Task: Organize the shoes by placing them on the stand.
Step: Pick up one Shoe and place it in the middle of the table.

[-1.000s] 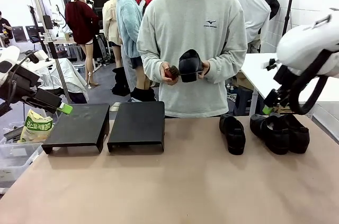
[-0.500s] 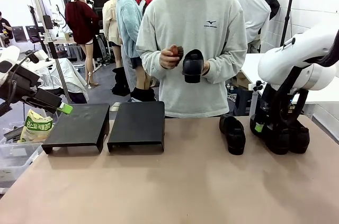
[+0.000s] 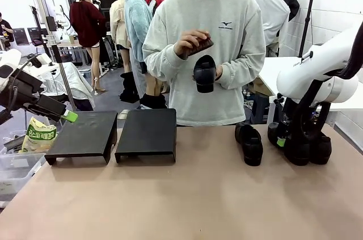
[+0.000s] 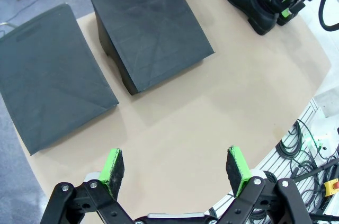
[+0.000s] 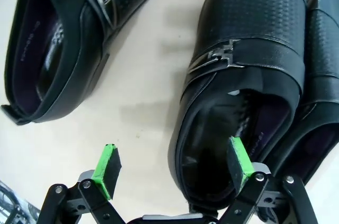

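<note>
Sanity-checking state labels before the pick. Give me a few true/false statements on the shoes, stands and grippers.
1. Three shoes sit on the table. True.
2. Both stands carry no shoes. True.
3. The right gripper is shut on a shoe. False: it is open, with one finger inside the middle shoe and the other outside it.
4. The person's hands are empty. False: one holds a fourth shoe, the other what looks like a brush.
5. The left gripper is open. True.
</note>
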Robot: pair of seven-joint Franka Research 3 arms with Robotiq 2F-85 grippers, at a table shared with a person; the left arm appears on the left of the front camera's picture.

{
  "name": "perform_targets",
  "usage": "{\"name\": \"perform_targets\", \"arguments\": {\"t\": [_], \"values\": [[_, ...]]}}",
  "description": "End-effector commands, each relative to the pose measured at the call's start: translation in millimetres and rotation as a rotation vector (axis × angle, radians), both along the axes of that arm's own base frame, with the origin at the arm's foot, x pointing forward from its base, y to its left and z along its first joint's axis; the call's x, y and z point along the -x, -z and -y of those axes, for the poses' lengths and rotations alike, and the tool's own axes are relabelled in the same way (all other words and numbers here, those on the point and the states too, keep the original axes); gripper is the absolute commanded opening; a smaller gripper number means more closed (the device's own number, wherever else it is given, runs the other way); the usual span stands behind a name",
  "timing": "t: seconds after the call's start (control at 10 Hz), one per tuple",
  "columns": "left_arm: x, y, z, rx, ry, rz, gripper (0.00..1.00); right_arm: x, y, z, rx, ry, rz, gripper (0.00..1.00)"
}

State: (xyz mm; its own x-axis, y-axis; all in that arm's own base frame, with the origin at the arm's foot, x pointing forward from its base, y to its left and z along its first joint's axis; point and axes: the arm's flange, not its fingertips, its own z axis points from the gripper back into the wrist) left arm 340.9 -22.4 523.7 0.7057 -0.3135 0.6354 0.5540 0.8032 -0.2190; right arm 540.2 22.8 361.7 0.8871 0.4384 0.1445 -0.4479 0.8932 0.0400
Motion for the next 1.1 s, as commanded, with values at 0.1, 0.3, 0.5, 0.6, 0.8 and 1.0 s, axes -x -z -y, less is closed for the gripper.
{"name": "perform_targets", "arguments": {"t": [0.1,0.3,0.5,0.6,0.8,1.0], "values": [[-0.7,0.4,-0.8,0.012,0.001,0.003,1.00,-6.9,2.4,-14.5,0.094,0.052,0.046,1.00],[-0.7,0.4,-0.8,0.012,0.001,0.003,1.00,-8.1,1.0,-21.8,0.127,0.076,0.064,1.00],[-0.7,0.4,-0.8,0.012,0.001,0.003,1.00,-11.8,5.6,-26.4,0.106,0.097,0.039,1.00],[-0.7,0.4,-0.8,0.012,0.001,0.003,1.00,-13.9,7.6,-27.1,0.095,0.098,0.039,1.00],[-0.7,0.4,-0.8,0.012,0.001,0.003,1.00,-17.4,10.1,-28.6,0.102,0.099,0.037,1.00],[-0.7,0.4,-0.8,0.012,0.001,0.003,1.00,-19.8,17.1,-29.1,0.122,0.087,0.008,0.69]]}}
